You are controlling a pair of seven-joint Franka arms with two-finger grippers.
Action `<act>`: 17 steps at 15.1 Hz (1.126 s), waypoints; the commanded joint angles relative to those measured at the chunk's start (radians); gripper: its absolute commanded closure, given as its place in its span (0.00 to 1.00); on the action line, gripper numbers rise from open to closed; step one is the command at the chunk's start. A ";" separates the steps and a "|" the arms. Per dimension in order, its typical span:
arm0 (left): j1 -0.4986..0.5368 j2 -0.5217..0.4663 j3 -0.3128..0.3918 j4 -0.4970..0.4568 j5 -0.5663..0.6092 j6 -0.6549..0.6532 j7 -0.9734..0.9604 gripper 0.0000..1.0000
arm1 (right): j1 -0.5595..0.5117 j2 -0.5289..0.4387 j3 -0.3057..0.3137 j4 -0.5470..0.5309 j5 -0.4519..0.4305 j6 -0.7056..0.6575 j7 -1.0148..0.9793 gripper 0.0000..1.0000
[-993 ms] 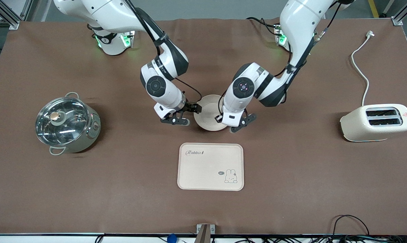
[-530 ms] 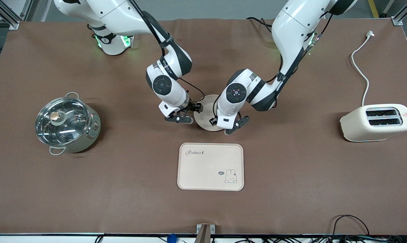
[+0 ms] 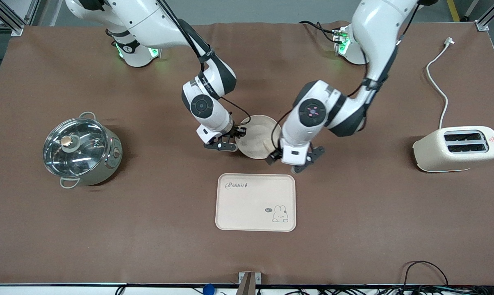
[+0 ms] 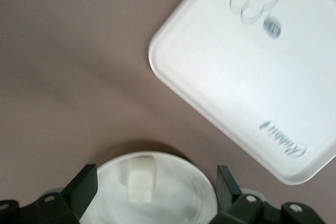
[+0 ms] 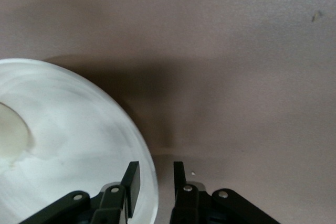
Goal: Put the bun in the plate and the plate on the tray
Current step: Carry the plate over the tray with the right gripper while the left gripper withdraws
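Right hand (image 3: 235, 139): its two black fingers (image 5: 132, 183) stand a narrow gap apart astride the raised rim of the round, shallow cream-white plate (image 3: 253, 141), at the edge toward the right arm's end of the tabletop; one finger is inside the rim and one outside, not visibly pressed on it. That straddle looks like the set-up for pinching the rim so the plate can be carried.
Left hand (image 3: 290, 163): fingers (image 4: 84, 187) spread wide with nothing between them, hanging over the plate's edge nearest the tray. The wide spread and bare gap fit a hand done with the bun.
Bun (image 3: 267, 146): the tiny pale cream, blocky lump of bread lies in the plate, toward the rim on the left arm's side; the left wrist view shows it resting free on the dish floor, touched by neither hand.
Plate: sits on the brown tabletop (image 3: 148, 229), farther from the front camera than the tray and just apart from it.
Tray (image 3: 255, 202): the flat cream rectangular tray with rounded corners, "Rabbit" lettering and a bunny drawing lies bare.
Stage, as judged: bun in plate appears done; plate on tray is not yet done.
Risk: a rim grip on one side may tip the plate, and the loose bun could slide.
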 commanded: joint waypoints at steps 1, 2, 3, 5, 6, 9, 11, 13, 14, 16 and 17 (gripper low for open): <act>0.042 -0.011 -0.003 0.093 0.004 -0.122 0.048 0.00 | 0.016 0.010 -0.010 0.017 0.004 -0.002 0.016 0.88; 0.056 -0.011 -0.001 0.114 0.004 -0.136 0.061 0.00 | 0.016 0.010 -0.011 0.018 0.004 -0.002 0.016 0.94; 0.071 -0.011 -0.003 0.124 0.004 -0.139 0.065 0.00 | 0.016 0.008 -0.010 0.020 0.004 -0.002 0.016 0.98; 0.091 -0.011 -0.001 0.139 0.004 -0.139 0.084 0.00 | 0.016 0.008 -0.010 0.020 0.004 -0.002 0.016 0.99; 0.094 -0.013 0.005 0.145 0.004 -0.139 0.091 0.00 | 0.016 0.008 -0.010 0.018 0.004 -0.002 0.016 1.00; 0.132 -0.014 0.007 0.174 0.006 -0.141 0.119 0.00 | -0.002 -0.015 -0.008 0.021 0.009 -0.024 0.012 1.00; 0.161 -0.014 0.008 0.196 0.006 -0.141 0.153 0.00 | -0.032 -0.091 -0.008 0.017 0.021 -0.105 0.020 1.00; 0.200 -0.016 0.008 0.209 0.006 -0.141 0.208 0.00 | -0.085 -0.133 -0.004 0.021 0.023 -0.172 0.022 1.00; 0.220 -0.016 0.008 0.217 0.006 -0.141 0.244 0.00 | -0.091 -0.142 -0.005 0.025 0.023 -0.176 0.022 1.00; 0.264 -0.014 0.008 0.222 0.006 -0.141 0.332 0.00 | -0.108 -0.136 -0.007 0.067 0.035 -0.163 0.020 1.00; 0.286 -0.011 0.008 0.222 0.004 -0.141 0.387 0.00 | -0.117 -0.133 -0.007 0.099 0.049 -0.163 0.019 1.00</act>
